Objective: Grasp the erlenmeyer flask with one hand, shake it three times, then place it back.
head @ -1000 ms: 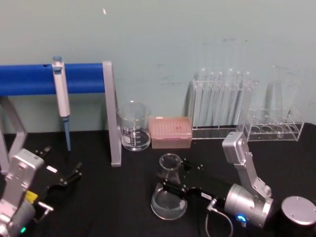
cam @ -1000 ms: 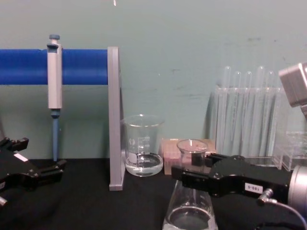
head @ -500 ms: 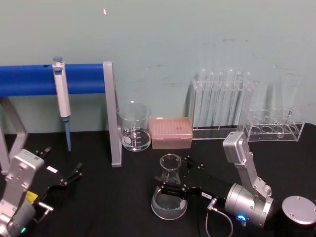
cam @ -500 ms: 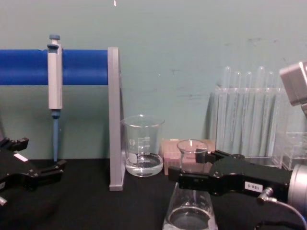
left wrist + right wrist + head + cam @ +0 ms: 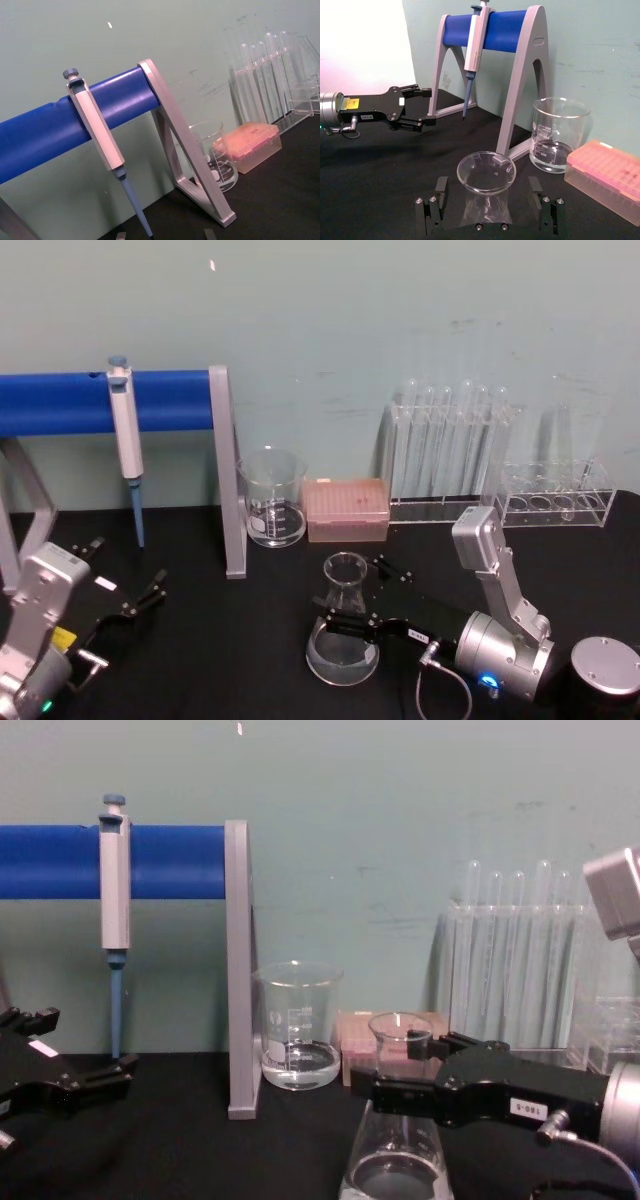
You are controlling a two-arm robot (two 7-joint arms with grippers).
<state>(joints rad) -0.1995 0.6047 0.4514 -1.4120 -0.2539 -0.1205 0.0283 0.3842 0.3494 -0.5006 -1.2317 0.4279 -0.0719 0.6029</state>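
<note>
While one flask (image 5: 343, 635) stands, right gripper (image 5: 352, 602) jaws straddle it, apart.

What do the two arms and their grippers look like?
Both arms are silver-grey metal. The right gripper is black, with long flat jaws, a small white numbered label and a thin grey cable. The left gripper is black, with a white patch and a yellow label.

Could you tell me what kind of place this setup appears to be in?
Most likely a laboratory bench: a pipette hangs on a blue stand, with test tubes, a beaker and a flask.
</note>
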